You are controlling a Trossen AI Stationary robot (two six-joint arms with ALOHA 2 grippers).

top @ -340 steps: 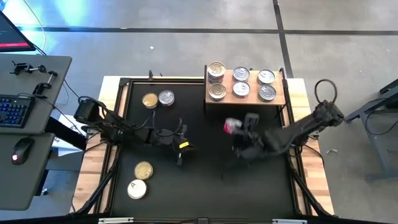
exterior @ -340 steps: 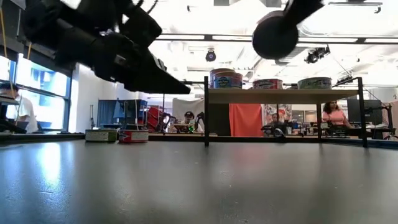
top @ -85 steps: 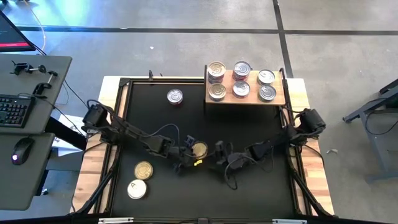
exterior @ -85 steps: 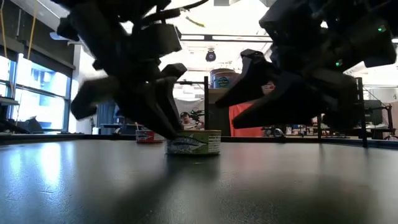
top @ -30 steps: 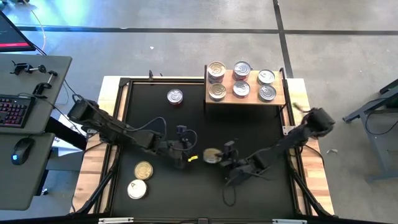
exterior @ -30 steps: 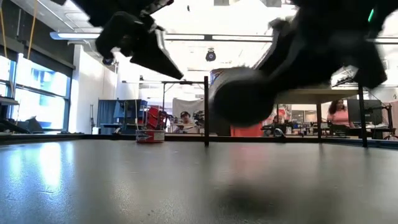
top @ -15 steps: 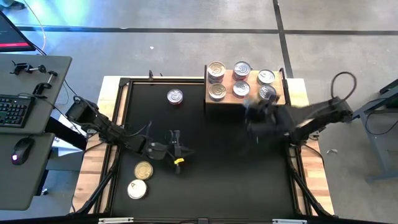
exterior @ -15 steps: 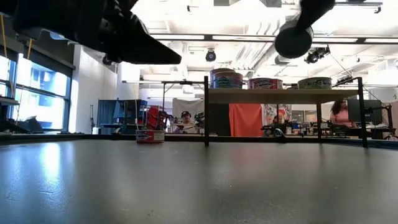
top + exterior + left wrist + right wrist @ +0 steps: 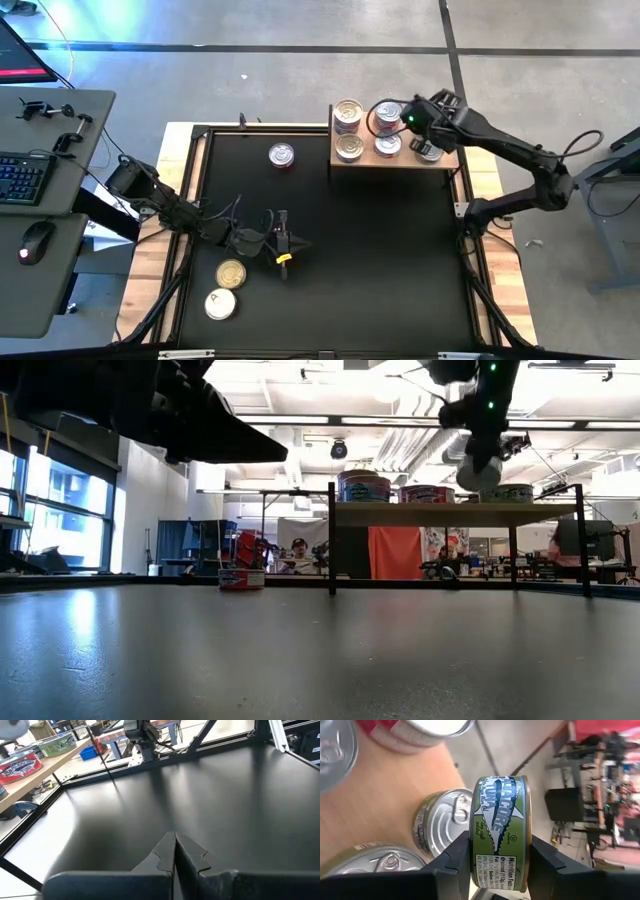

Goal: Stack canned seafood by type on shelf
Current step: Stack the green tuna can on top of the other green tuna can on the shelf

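The shelf (image 9: 400,158), a light-wood board on a black frame, stands at the table's far right and carries several tins: gold-topped ones (image 9: 348,147) on its left, silver-topped ones (image 9: 387,144) beside them. Above its right part my right gripper (image 9: 418,120) is shut on a green-labelled tuna tin (image 9: 501,832). Loose on the table stand a red-walled, silver-topped tin (image 9: 282,155) at the far left, and a gold-topped one (image 9: 231,272) and a pale one (image 9: 220,303) at the near left. My left gripper (image 9: 285,245) hangs shut over the table's left half, holding nothing. My right gripper pinches the tuna tin between its two fingers (image 9: 454,857), one on each flat end (image 9: 526,820), so the green label wall faces the wrist camera. The fingers slant down from above the shelf. The tin is on edge, lifted clear over the silver-topped tins (image 9: 442,822).
The shelf's black posts (image 9: 331,540) rise from the table's far side. Bare black tabletop (image 9: 380,260) fills the middle and near right. A desk with keyboard and mouse (image 9: 40,170) stands beyond the table's left edge. People move in the room behind.
My right gripper has carried the tuna tin up from the middle of the table and toward the far right edge, ending over the shelf, and has turned on the way. My left gripper has drawn back a little toward the left edge and tipped, still shut.
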